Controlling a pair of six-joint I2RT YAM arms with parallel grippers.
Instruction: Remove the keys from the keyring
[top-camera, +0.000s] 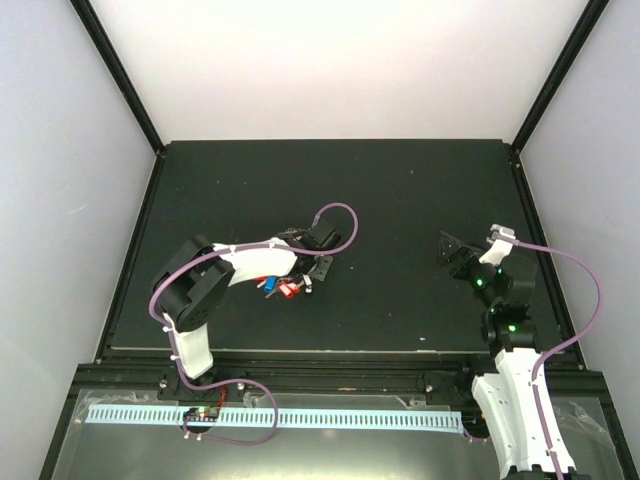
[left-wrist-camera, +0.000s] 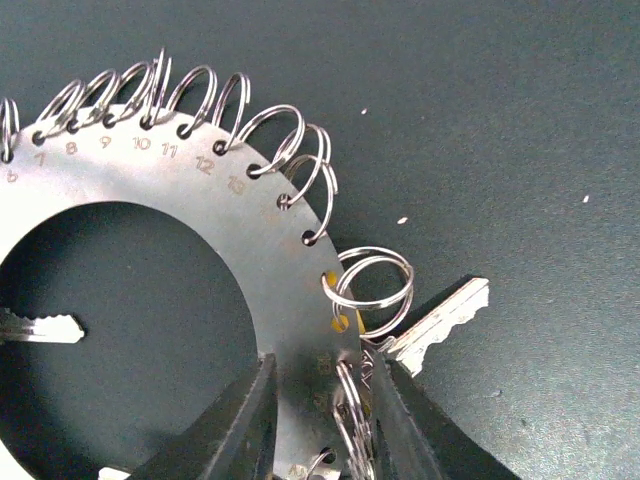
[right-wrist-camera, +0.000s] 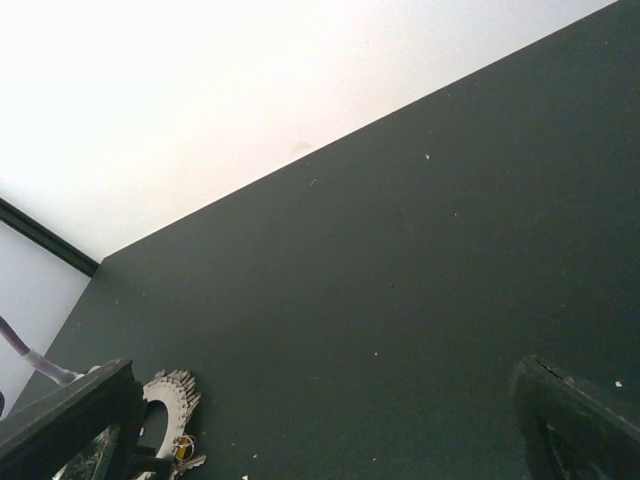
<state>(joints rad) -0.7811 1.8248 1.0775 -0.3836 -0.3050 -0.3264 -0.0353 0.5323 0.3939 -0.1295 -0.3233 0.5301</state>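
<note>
The keyring (left-wrist-camera: 200, 200) is a flat silvery ring plate with numbered holes, and small wire rings (left-wrist-camera: 375, 290) thread through its rim. A silvery key (left-wrist-camera: 440, 320) sticks out at the lower right; another key tip (left-wrist-camera: 40, 327) shows inside the plate's opening. My left gripper (left-wrist-camera: 320, 420) straddles the plate's band with both jaws against it, and a bunch of small rings sits between them. From above, red and blue key heads (top-camera: 285, 288) lie under the left gripper (top-camera: 300, 275). My right gripper (top-camera: 455, 250) hovers wide open far to the right, holding nothing, with the keyring (right-wrist-camera: 165, 395) distant in its view.
The dark mat (top-camera: 400, 190) covers the table, with black rails round its edges. A purple cable (top-camera: 335, 215) loops over the left wrist. White walls stand behind and to both sides.
</note>
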